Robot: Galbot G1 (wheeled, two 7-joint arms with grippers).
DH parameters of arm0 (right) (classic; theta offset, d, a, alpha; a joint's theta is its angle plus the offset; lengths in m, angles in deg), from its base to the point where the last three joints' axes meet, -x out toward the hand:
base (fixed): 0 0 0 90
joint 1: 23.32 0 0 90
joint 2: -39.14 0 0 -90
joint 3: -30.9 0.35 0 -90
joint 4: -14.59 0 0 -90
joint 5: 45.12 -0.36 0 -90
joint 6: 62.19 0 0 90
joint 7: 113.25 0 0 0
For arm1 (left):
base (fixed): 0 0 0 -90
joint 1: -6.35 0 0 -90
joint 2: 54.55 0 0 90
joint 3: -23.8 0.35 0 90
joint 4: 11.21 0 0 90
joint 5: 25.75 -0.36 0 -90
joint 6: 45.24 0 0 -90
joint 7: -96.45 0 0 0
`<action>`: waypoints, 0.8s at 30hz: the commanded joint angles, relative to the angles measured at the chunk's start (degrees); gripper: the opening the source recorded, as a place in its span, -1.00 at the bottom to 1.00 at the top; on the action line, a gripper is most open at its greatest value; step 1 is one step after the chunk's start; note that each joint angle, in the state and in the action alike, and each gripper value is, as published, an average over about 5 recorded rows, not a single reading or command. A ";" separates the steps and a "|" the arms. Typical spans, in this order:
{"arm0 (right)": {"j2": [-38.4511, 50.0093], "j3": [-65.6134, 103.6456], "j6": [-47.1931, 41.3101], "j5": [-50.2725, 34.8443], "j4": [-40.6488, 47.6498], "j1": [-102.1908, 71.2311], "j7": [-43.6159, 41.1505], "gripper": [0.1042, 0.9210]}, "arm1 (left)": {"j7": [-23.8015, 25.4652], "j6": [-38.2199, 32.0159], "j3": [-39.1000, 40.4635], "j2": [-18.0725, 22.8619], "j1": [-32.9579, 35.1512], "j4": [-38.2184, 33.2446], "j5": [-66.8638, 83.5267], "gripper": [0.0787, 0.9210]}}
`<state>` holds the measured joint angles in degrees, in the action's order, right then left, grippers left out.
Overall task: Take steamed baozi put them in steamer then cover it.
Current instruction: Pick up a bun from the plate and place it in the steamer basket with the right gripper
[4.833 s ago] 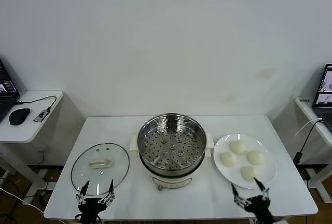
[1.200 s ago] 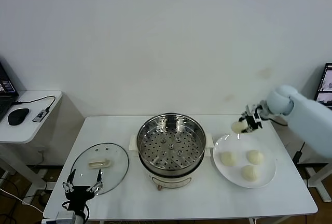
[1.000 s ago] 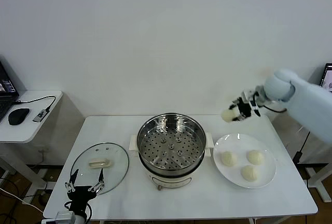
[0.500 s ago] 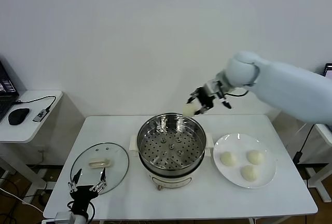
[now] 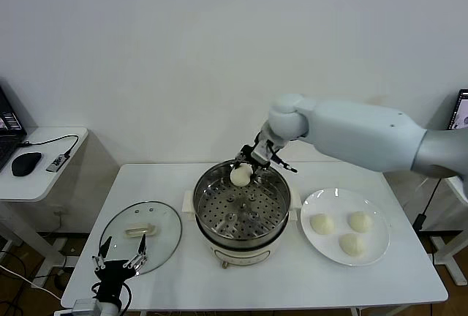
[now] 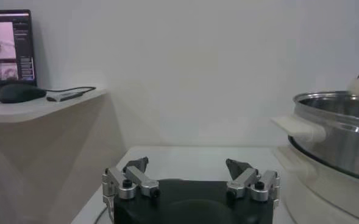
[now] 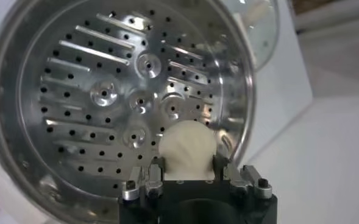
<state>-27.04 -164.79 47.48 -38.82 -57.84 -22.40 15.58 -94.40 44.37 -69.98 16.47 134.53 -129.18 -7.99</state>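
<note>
Right arm: reaches in from the right side of the head view, the big white forearm stretched across above the plate point(image 5: 369, 252), the wrist bent down toward the back rim of the steamer point(image 5: 242, 210).
Right tool point(image 5: 248, 168): closed on one bun point(image 5: 240, 175), gripping it on both sides; in the right wrist view the tool point(image 7: 188, 169) has the bun point(image 7: 189, 148) wedged between its fingers point(image 7: 156, 168), with the perforated floor of the steamer point(image 7: 100, 91) directly below.
Held bun: hangs above the rear part of the basket, just inside the rim, apart from the perforated floor.
Left arm: parked low at the near left edge of the surface point(image 5: 292, 279), only the tool end showing.
Left tool point(image 5: 121, 260): fingers spread wide, holding nothing; it sits at the near edge of the lid point(image 5: 140, 236). In the left wrist view the tool point(image 6: 191, 175) has both fingers point(image 6: 130, 176) apart, pointing along the surface toward the wall, the steamer point(image 6: 334, 137) off to one side.
Steamer: in the middle of the surface, steel basket on the cream base, uncovered, nothing lying on its floor.
Lid: lies flat on the surface left of the steamer, handle up, just beside the base.
Plate: right of the steamer, flat on the surface.
Buns on plate point(image 5: 344, 231): three, set apart from each other, two toward the back and one nearer the front.
Side desk point(image 5: 44, 177): left of the surface, carrying a mouse point(image 5: 27, 163) and a cable.
</note>
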 commanded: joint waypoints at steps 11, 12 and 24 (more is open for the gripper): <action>-5.58 1.03 9.44 15.32 8.65 -5.28 1.73 0.04 | 0.48 -1.39 -0.11 -0.01 0.29 -0.24 -1.36 0.77; -5.58 1.22 9.70 15.78 8.98 -5.43 1.92 0.09 | 0.46 -1.41 -0.12 0.02 0.33 -0.30 -1.40 0.77; 5.78 -2.95 -11.34 -10.78 -8.47 8.40 -2.35 0.74 | 0.32 -1.34 -0.49 -0.28 0.79 -1.66 -1.70 0.77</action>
<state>-27.86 -164.81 49.99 -33.75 -55.90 -22.40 15.93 -94.12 43.04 -70.43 16.41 135.23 -130.40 -9.56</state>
